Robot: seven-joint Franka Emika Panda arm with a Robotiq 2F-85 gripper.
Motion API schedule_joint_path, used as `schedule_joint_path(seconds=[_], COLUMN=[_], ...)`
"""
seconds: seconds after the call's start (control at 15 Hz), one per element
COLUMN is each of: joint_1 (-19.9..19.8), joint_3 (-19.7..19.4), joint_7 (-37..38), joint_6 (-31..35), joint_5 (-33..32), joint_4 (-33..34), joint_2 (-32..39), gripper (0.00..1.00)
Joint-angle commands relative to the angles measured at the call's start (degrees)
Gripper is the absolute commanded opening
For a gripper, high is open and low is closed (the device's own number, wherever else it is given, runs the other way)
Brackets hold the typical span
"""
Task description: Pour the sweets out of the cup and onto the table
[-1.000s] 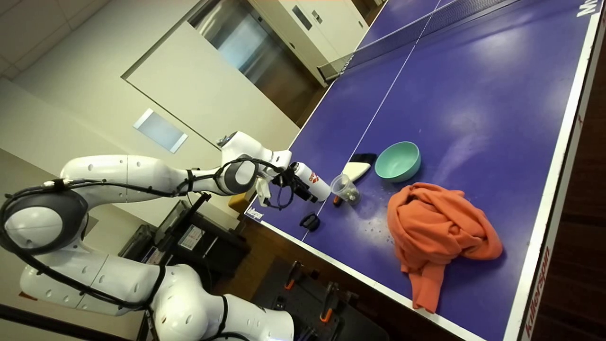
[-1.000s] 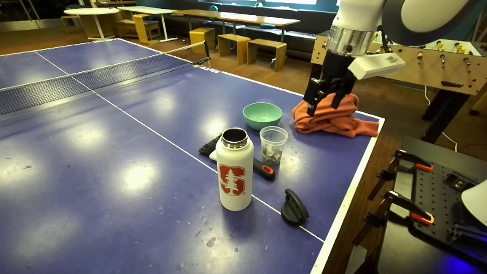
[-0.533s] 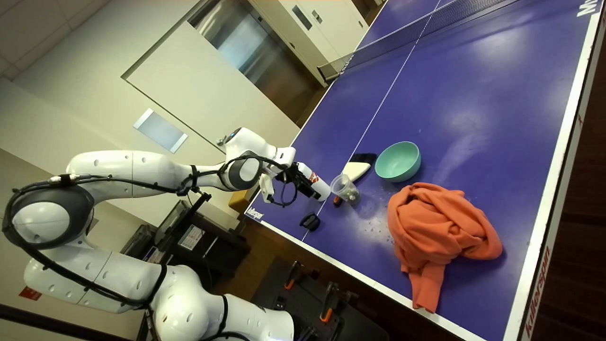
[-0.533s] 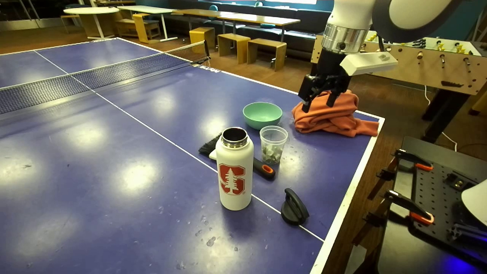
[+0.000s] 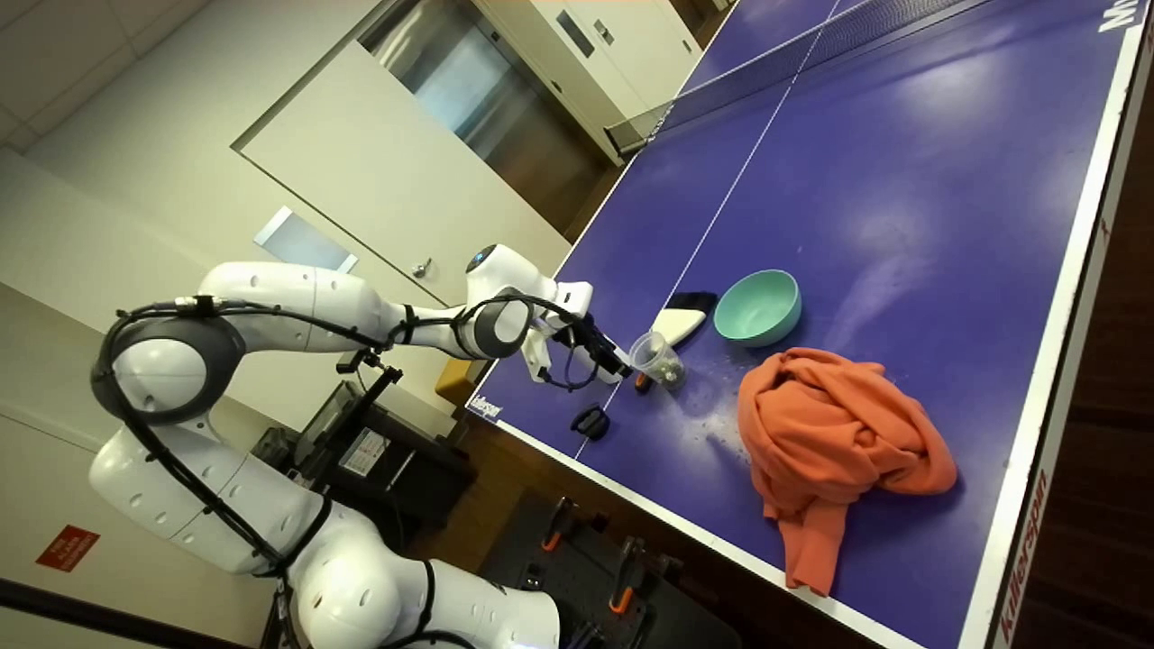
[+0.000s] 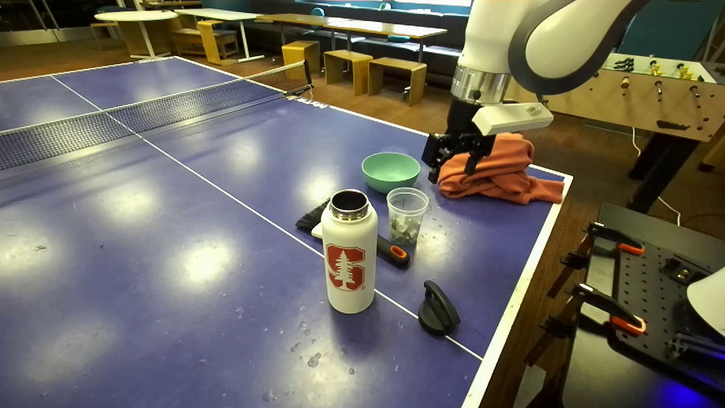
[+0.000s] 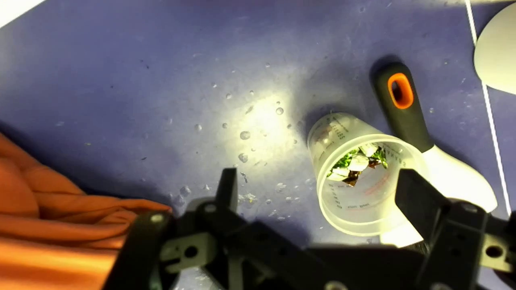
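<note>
Claw (image 6: 452, 174) nearer cup (image 6: 408, 206), spread wide

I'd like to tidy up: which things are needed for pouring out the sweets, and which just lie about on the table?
Part of the job: cup, sweets, table, tool.
Lying about: teal bowl, white bottle, black lid, brush, orange cloth.

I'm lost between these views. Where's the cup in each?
In an exterior view: cup just right of centre, lower left of the bowl.
In an exterior view: cup just right of centre, below the bowl.
In the wrist view: cup right of centre.
Shared landmark: the brush, beside the cup in all three.
</note>
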Motion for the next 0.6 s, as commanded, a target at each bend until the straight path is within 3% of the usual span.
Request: schedule_joint_path(seconds=[0.0,0.33,0.4,0.53], joint_1=[3.26,9.41,11.08,12.62], joint_3=[-2.88,-9.6,-11.51,-13.15], joint_7=[2.35,5.69,7.19,7.46], joint_6=[6.8,11.42,11.65,11.59], joint_5=[0.73,-0.72,-1.1,-0.32], joint_4=[2.52,4.89,5.33,6.3], joint_2=[5.88,11.89,12.79,14.31], gripper=[1.0,1.0,0.78,0.68])
